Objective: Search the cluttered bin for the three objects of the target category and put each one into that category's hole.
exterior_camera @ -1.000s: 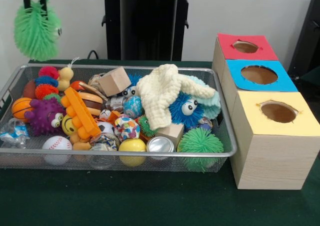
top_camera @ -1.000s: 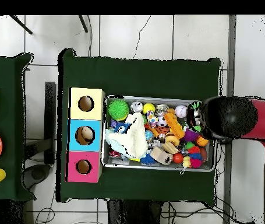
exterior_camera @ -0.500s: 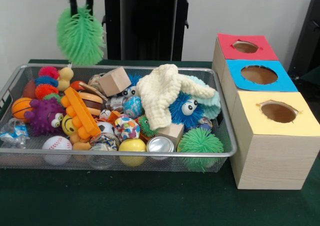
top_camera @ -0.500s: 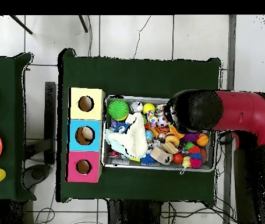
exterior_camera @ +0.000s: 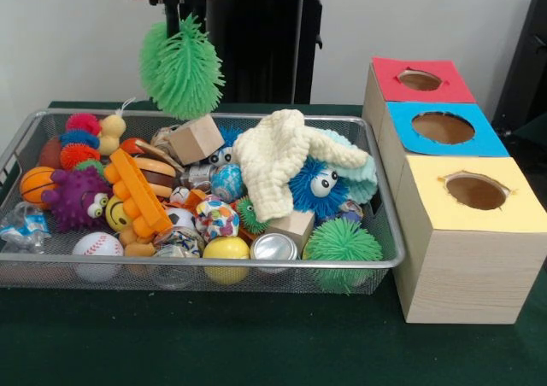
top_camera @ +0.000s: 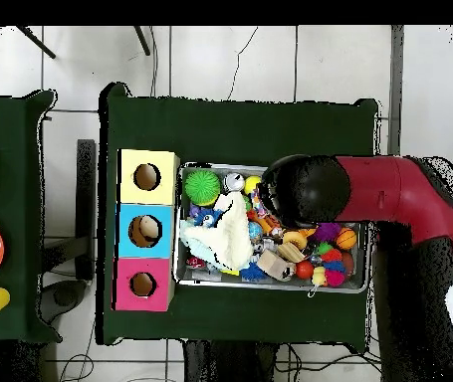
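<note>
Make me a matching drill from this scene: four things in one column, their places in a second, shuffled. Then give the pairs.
Things:
1. spiky green ball
2. baseball
3. cream cloth
4. yellow box

Places:
A. draped over toys in the right part of the bin
B. hanging from the gripper, above the bin
C. outside the bin, nearest the camera in the row of boxes
D. in the bin's near left part, against the front wall

Pairs: 1-B, 2-D, 3-A, 4-C
</note>
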Robot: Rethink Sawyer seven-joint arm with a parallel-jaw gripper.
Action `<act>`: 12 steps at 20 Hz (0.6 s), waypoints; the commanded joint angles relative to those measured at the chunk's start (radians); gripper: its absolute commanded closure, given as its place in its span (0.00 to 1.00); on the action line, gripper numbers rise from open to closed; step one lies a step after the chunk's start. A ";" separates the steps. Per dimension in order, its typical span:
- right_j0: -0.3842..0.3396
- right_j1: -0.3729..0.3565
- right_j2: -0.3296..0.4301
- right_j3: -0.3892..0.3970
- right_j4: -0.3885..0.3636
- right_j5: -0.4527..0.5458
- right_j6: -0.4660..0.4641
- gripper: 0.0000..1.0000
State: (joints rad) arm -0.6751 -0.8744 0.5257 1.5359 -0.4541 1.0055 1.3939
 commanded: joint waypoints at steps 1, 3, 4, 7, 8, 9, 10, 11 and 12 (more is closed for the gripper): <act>0.008 -0.020 -0.031 0.109 0.020 -0.058 0.076 1.00; 0.009 -0.022 -0.035 0.114 0.023 -0.062 0.078 1.00; 0.010 -0.023 -0.037 0.116 0.023 -0.064 0.079 1.00; 0.010 -0.024 -0.040 0.115 0.017 -0.074 0.071 1.00; 0.010 -0.026 -0.040 0.116 0.011 -0.080 0.066 1.00; 0.008 -0.021 -0.043 0.122 0.015 -0.080 0.070 1.00; 0.010 -0.021 -0.048 0.121 0.013 -0.080 0.075 1.00; 0.012 -0.026 -0.053 0.123 0.010 -0.092 0.084 1.00; 0.013 -0.027 -0.054 0.123 0.013 -0.083 0.082 1.00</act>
State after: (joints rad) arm -0.6702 -0.8918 0.5148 1.5363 -0.4426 0.9728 1.3939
